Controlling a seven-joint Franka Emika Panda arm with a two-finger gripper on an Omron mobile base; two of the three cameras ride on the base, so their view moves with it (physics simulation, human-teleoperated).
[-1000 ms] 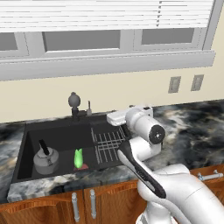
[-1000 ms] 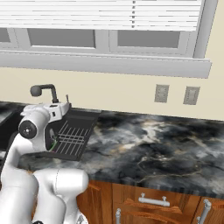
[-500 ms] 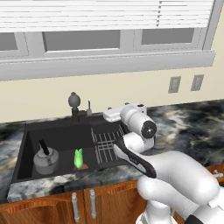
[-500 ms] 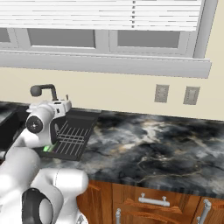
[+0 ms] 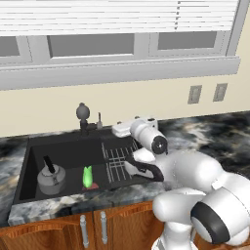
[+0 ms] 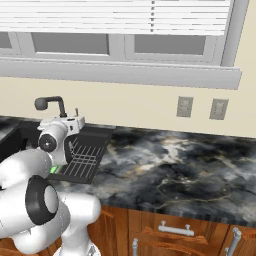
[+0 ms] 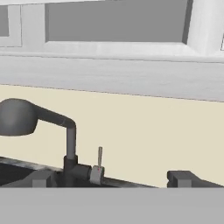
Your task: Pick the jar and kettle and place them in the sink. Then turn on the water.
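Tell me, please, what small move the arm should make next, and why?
Probably ease the open pincer forward toward the small upright grey lever beside the dark round-headed faucet. The squat grey metal kettle and a green item already sit in the black recessed sink, no stream runs, and the lever stands just ahead, between the fingertips.

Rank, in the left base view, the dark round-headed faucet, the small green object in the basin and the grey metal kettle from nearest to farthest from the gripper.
Gripper, open, at the sink's back edge.
1. Dark round-headed faucet: just to its left, along the back rim.
2. Small green object: lower in the basin, beside the wire rack.
3. Grey metal kettle: farthest, in the basin's front left.
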